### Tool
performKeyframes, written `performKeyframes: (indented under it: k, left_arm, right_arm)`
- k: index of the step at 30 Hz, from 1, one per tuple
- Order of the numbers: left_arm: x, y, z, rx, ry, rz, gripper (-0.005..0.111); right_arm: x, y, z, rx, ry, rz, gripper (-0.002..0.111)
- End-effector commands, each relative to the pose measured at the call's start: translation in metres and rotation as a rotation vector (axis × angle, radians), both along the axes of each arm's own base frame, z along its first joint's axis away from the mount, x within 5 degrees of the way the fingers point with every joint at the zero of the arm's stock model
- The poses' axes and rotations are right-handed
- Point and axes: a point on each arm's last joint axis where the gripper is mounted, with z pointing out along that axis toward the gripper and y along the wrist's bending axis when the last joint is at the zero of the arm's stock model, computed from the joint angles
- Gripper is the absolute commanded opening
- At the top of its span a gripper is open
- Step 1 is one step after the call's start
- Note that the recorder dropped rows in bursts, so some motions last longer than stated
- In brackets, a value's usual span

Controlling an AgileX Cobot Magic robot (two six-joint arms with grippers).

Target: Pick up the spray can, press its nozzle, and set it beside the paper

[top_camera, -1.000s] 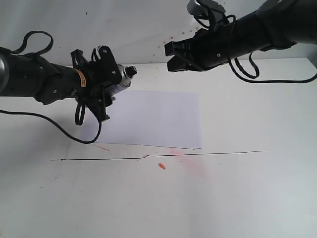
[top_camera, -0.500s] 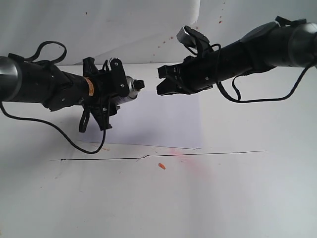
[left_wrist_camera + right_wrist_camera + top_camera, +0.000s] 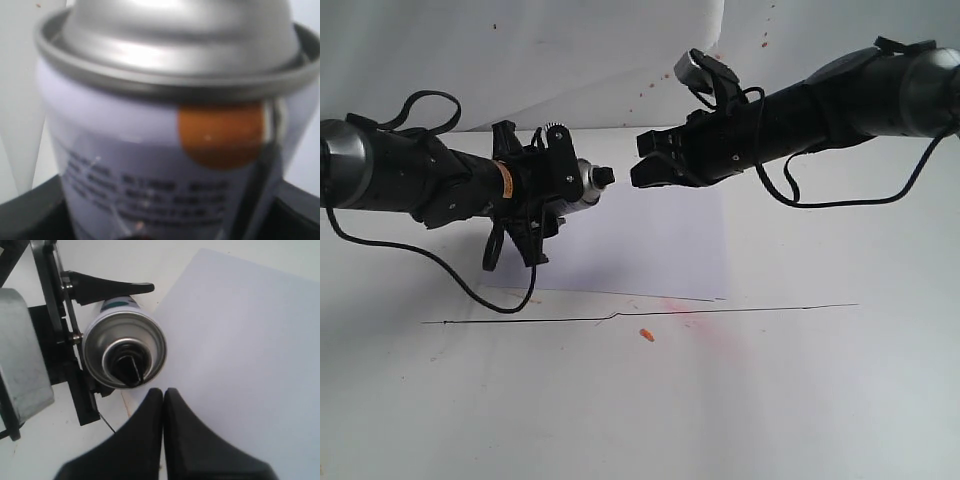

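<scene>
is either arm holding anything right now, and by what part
The left gripper holds the spray can, its fingers clamped on the labelled body below the shoulder; the nozzle sticks out free. The right gripper is shut and holds nothing.

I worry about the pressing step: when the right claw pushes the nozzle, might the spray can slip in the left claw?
Possibly: the spray can looks smooth metal and lies sideways in the left claw, so an axial push may slide it. The nozzle is small, so the shut right claw could glance off.
</scene>
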Motion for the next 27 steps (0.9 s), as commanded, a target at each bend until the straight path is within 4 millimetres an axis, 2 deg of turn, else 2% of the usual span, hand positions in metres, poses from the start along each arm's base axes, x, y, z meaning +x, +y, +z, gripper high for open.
performKeyframes:
  k: [1, 9, 17, 20, 27]
  left_arm:
    - [0.010, -0.007, 0.004, -0.034, -0.037, -0.004, 0.000]
    - [0.019, -0.007, -0.003, -0.005, -0.008, 0.020, 0.000]
    - [0.020, -0.008, -0.002, -0.013, -0.019, 0.015, 0.000]
    - [0.020, -0.008, -0.002, -0.018, -0.017, 0.020, 0.000]
    - [0.020, -0.008, -0.002, -0.019, -0.016, 0.021, 0.000]
  right_arm:
    - [0.003, -0.001, 0.005, 0.008, -0.055, 0.011, 0.000]
    - [0.003, -0.001, 0.005, -0.013, -0.109, 0.044, 0.000]
    - [0.010, -0.001, 0.005, 0.015, -0.145, -0.014, 0.000]
    - [0.014, -0.002, 0.000, 0.034, -0.134, -0.068, 0.000]
    - [0.016, -0.001, -0.017, 0.052, -0.089, -0.064, 0.000]
